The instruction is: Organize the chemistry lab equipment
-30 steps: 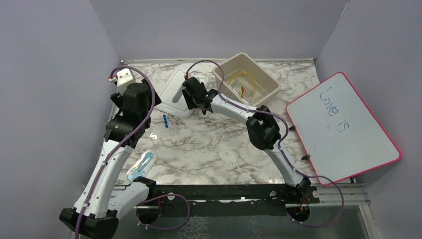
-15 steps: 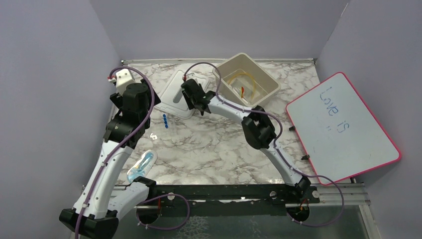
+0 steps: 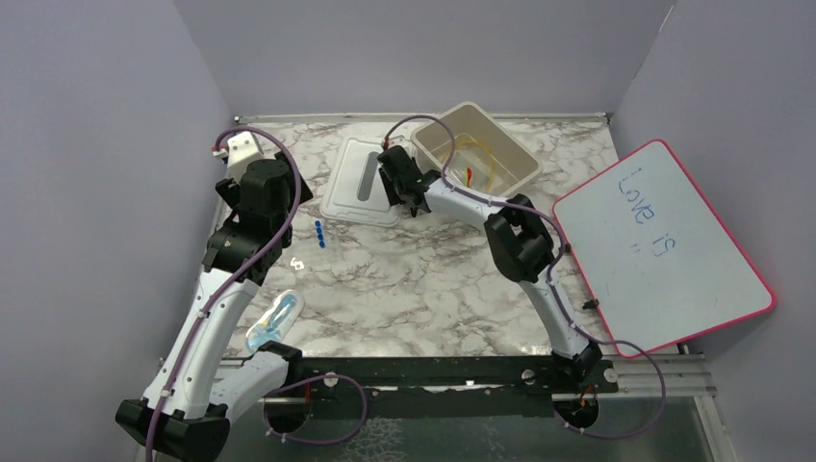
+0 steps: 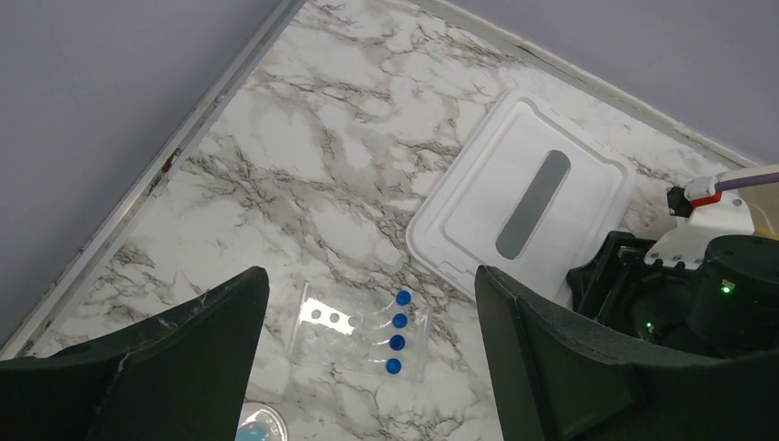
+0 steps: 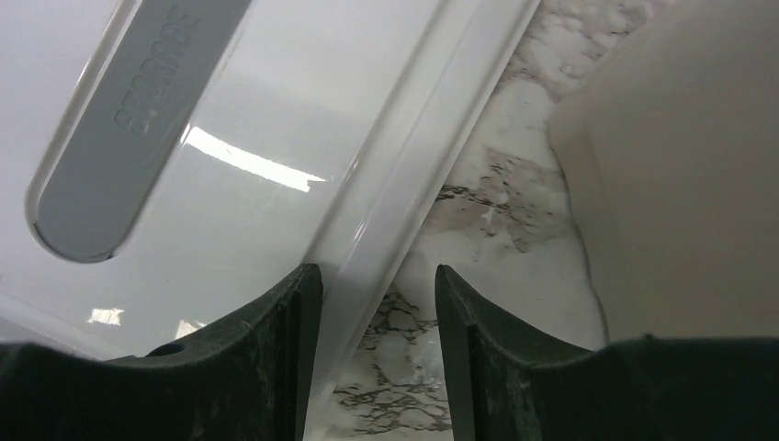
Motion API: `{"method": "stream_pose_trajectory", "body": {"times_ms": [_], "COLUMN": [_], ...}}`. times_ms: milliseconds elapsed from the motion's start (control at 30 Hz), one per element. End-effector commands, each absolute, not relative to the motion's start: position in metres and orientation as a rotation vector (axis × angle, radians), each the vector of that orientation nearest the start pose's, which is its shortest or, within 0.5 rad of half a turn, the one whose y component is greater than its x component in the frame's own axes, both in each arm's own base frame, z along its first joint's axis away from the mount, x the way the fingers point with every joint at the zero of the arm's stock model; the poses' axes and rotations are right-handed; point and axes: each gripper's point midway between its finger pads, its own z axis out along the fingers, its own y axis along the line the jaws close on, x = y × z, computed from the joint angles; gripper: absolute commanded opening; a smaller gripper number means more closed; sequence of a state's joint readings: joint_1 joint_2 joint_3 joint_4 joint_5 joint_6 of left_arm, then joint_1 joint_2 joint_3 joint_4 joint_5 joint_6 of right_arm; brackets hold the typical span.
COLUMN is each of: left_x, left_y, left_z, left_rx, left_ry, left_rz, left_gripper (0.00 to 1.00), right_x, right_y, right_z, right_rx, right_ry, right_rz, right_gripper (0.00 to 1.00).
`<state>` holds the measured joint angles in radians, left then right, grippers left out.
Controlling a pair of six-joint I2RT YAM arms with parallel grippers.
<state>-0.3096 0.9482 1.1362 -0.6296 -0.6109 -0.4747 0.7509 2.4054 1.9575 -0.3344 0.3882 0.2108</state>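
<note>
Marble-patterned table [image 3: 414,279] enclosed by plain lilac walls [image 3: 414,58], seen from above and from both wrists.

Right gripper [image 5: 378,271]: jaws part-way open, straddling the raised long edge of a flat white lid [image 5: 230,184]. One finger hangs over the lid's surface and the other over bare marble. A strip of marble shows between the rim and that second finger, so nothing is clamped. A grey oblong handle [image 5: 129,119] sits in the lid's centre. Just past the outer finger is the wall of a beige tub [image 5: 680,165], which stands close beside the lid at the far middle of the table. Inside the tub are the amber tubing coil [image 3: 478,154] and the red-tipped dropper [image 3: 469,176].

Left gripper [image 4: 367,276]: jaws wide apart and empty, raised above the far-left part of the table. Below it, four blue-capped pieces [image 4: 397,331] lie in a row inside a clear flat sleeve [image 4: 321,326], near one corner of the lid but not touching it. A small white item [image 3: 297,263] lies nearer the arm bases. A clear packet [image 3: 274,322] with blue contents lies at the near left, beside the left arm.

Pink-edged whiteboard [image 3: 664,250] with blue handwriting, on the right side of the table, to the right of the tub.
</note>
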Motion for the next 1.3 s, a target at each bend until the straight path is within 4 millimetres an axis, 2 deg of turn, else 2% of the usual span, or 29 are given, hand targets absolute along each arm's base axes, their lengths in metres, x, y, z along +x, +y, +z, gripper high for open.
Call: {"method": "stream_pose_trajectory", "body": {"times_ms": [0, 133, 233, 400, 467, 600, 700, 767, 867, 967, 1067, 1267], "left_x": [0.302, 0.303, 0.304, 0.307, 0.309, 0.313, 0.313, 0.313, 0.313, 0.315, 0.316, 0.322], "left_y": [-0.011, -0.013, -0.013, -0.02, -0.024, -0.031, -0.033, -0.036, -0.039, -0.045, -0.053, -0.068], "left_z": [0.301, 0.3, 0.297, 0.291, 0.287, 0.281, 0.278, 0.276, 0.272, 0.265, 0.258, 0.243], "left_rx": [-0.527, -0.52, -0.516, -0.503, -0.498, -0.49, -0.487, -0.484, -0.485, -0.48, -0.48, -0.48], "left_ry": [1.849, 1.854, 1.861, 1.882, 1.896, 1.917, 1.926, 1.934, 1.946, 1.965, 1.986, 2.032], "left_rz": [0.06, 0.056, 0.055, 0.026, 0.009, -0.02, -0.03, -0.045, -0.063, -0.098, -0.138, -0.212], "left_gripper": [0.85, 0.85, 0.85, 0.85, 0.85, 0.85, 0.85, 0.85, 0.85, 0.85, 0.86, 0.88], "right_x": [0.472, 0.471, 0.466, 0.45, 0.446, 0.444, 0.443, 0.442, 0.447, 0.454, 0.464, 0.485], "right_y": [0.327, 0.317, 0.311, 0.306, 0.306, 0.306, 0.308, 0.308, 0.307, 0.306, 0.306, 0.306], "right_z": [0.009, 0.007, 0.009, 0.004, 0.0, -0.015, -0.023, -0.026, -0.024, -0.014, 0.006, 0.07], "right_rx": [-0.536, -0.595, -0.625, -0.623, -0.583, -0.473, -0.422, -0.4, -0.38, -0.355, -0.323, -0.301], "right_ry": [2.336, 2.344, 2.357, 2.404, 2.433, 2.502, 2.542, 2.556, 2.547, 2.513, 2.453, 2.252], "right_rz": [-0.07, -0.081, -0.058, -0.009, 0.002, -0.01, -0.004, -0.013, -0.028, -0.053, -0.057, -0.03], "right_gripper": [0.51, 0.48, 0.38, 0.29, 0.29, 0.39, 0.39, 0.33, 0.19, 0.08, 0.03, 0.01]}}
